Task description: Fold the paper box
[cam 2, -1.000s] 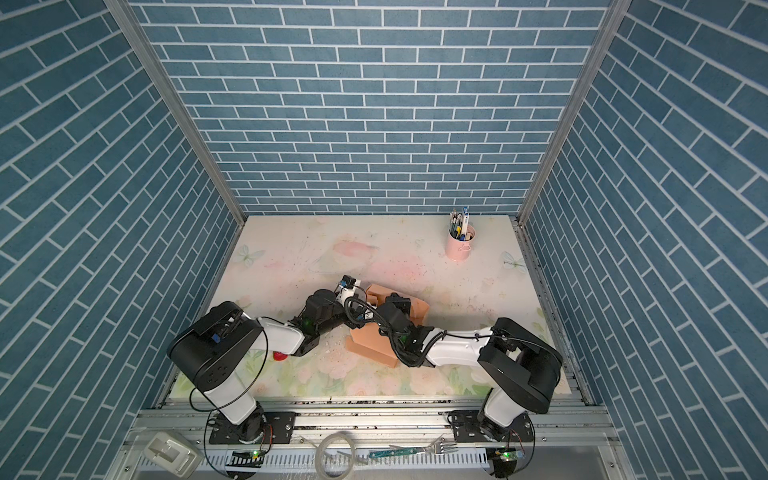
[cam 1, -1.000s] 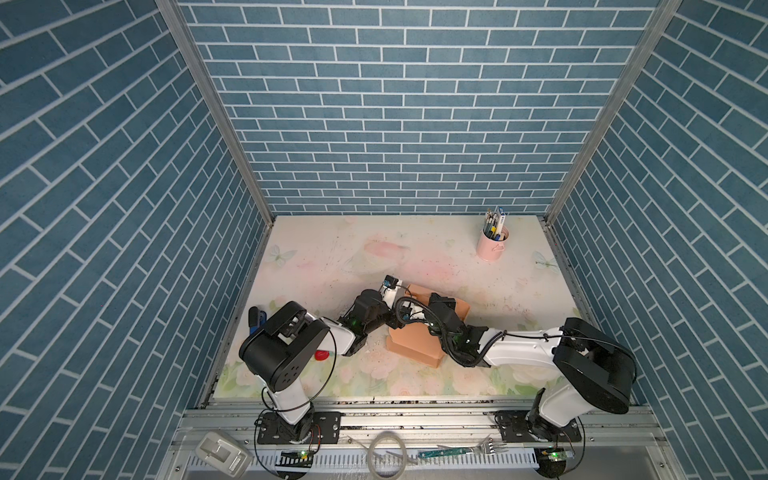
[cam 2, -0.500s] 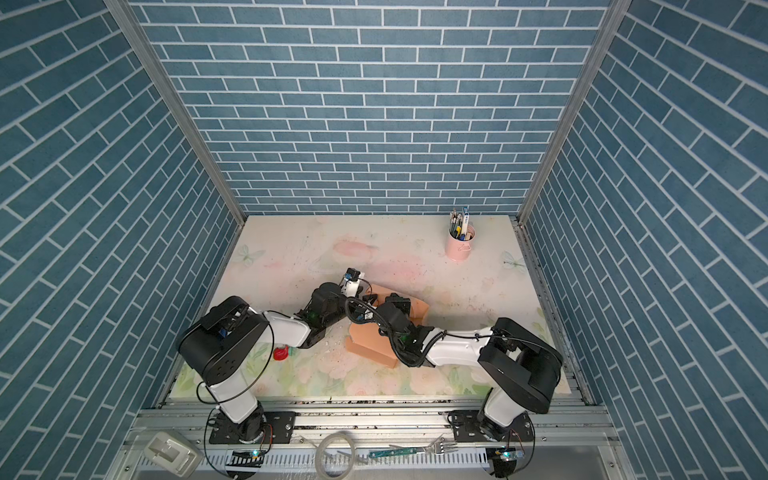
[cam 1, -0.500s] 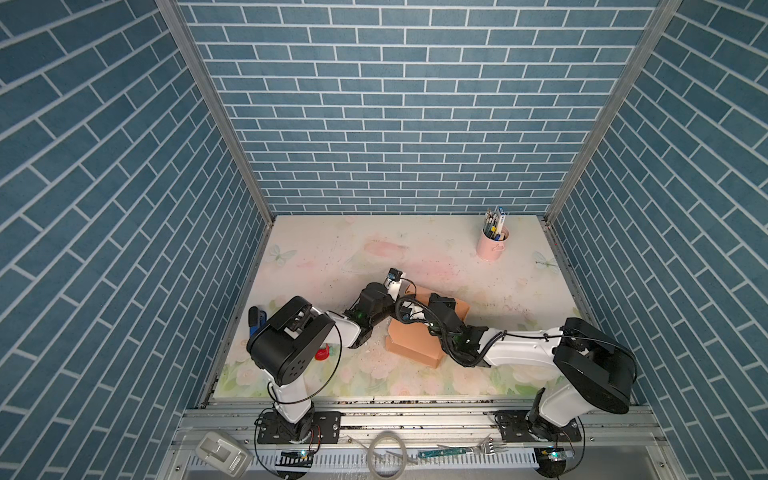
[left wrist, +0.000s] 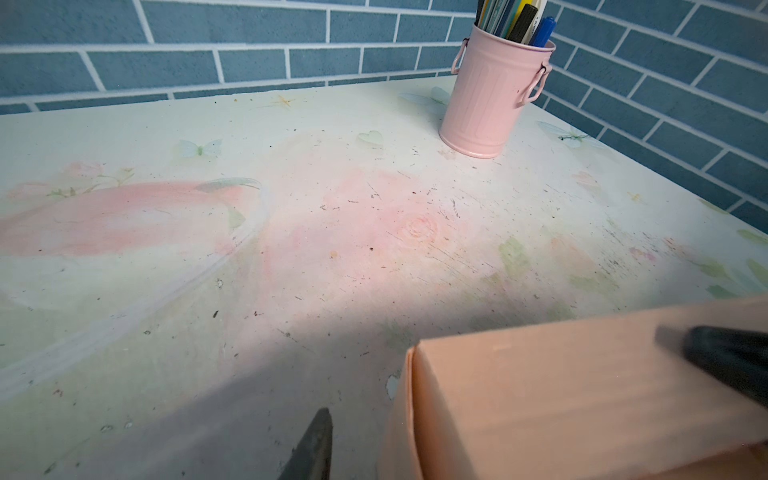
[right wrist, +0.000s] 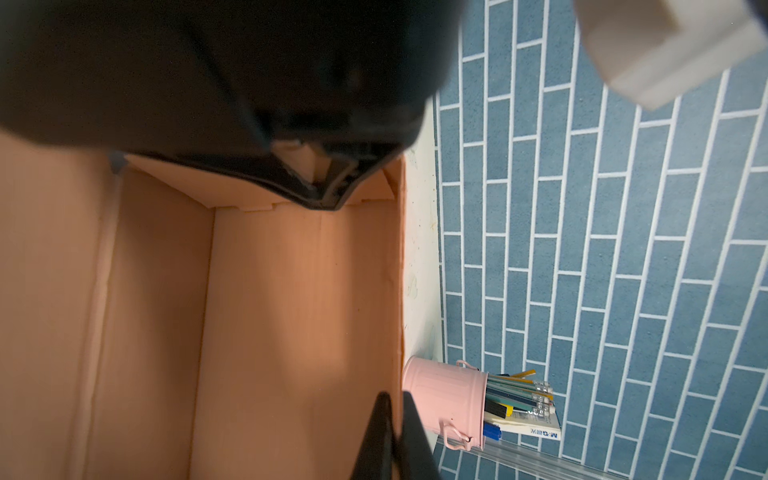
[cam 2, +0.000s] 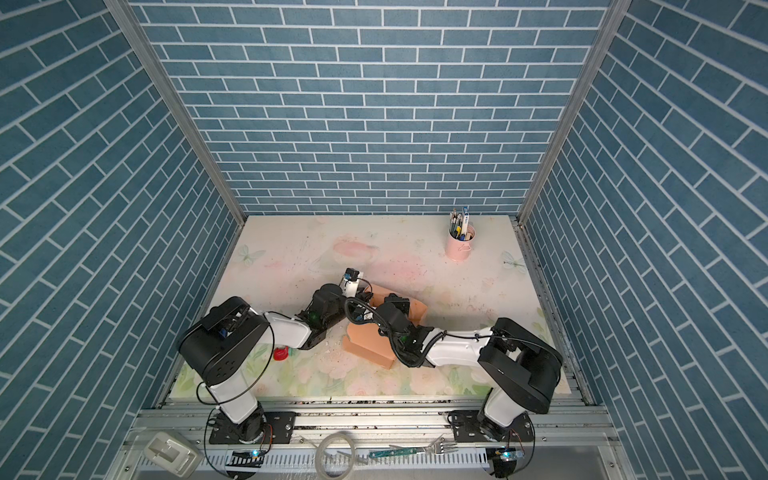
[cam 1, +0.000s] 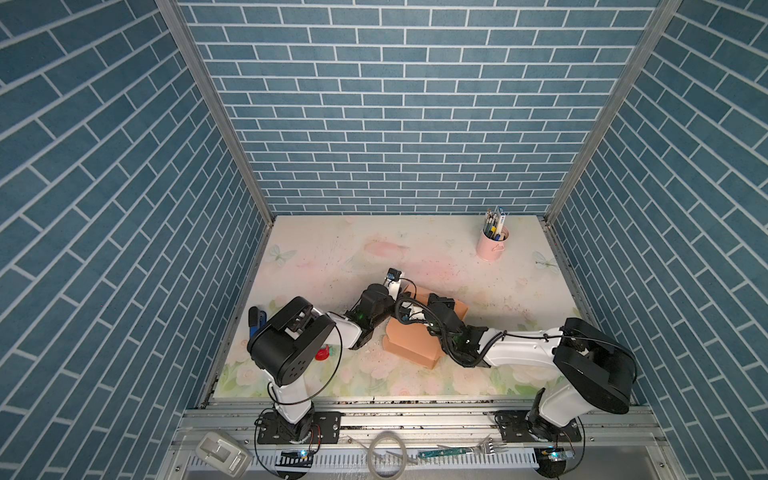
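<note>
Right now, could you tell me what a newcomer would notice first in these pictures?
The peach box at the middle front of the table draws the eye, with both claws at it. The right claw is shut on one thin wall, while the left claw straddles a corner, jaws apart. A pink cup of pens stands alone at the back right.

The box (left wrist: 582,395) is matt, smooth cardboard, the cup (left wrist: 482,95) is ribbed pink painted metal with a soft shine, and the bench (left wrist: 291,208) looks matt, scratched and speckled.
</note>
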